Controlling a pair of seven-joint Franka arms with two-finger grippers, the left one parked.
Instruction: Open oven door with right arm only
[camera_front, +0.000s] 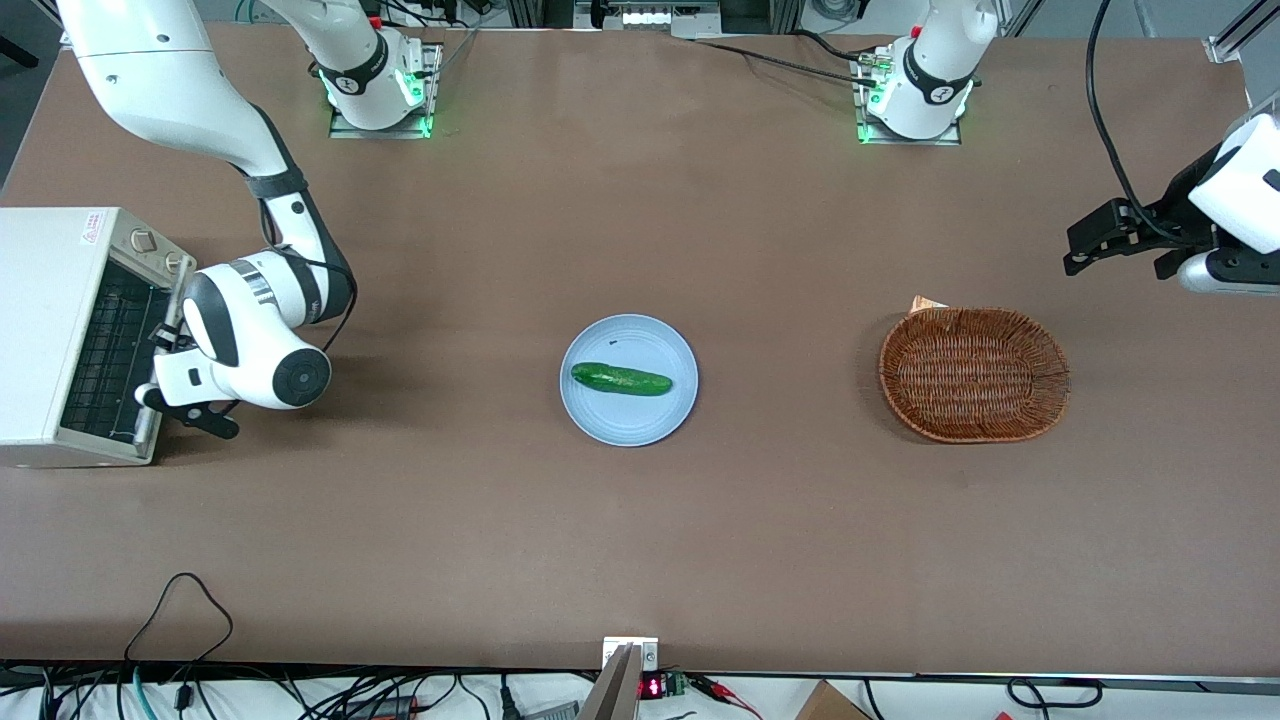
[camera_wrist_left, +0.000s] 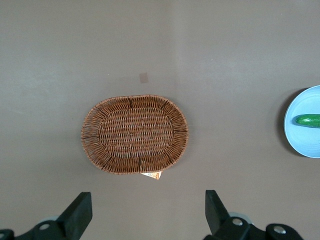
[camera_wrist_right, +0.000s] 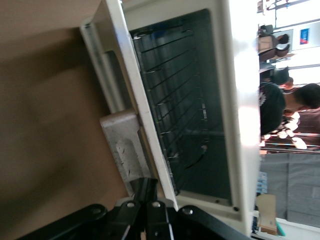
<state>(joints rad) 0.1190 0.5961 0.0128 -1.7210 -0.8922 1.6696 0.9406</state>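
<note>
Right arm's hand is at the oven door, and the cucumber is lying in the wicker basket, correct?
Not quite. The hand is at the oven door, but the cucumber lies on the blue plate, not in the wicker basket, which holds nothing. The front view shows it.

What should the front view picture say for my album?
The right arm holds its tool at the oven door; a cucumber waits nearby.

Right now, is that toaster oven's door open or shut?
Partly open: the oven door tilts away from the toaster oven, with the pincer at its handle.
</note>
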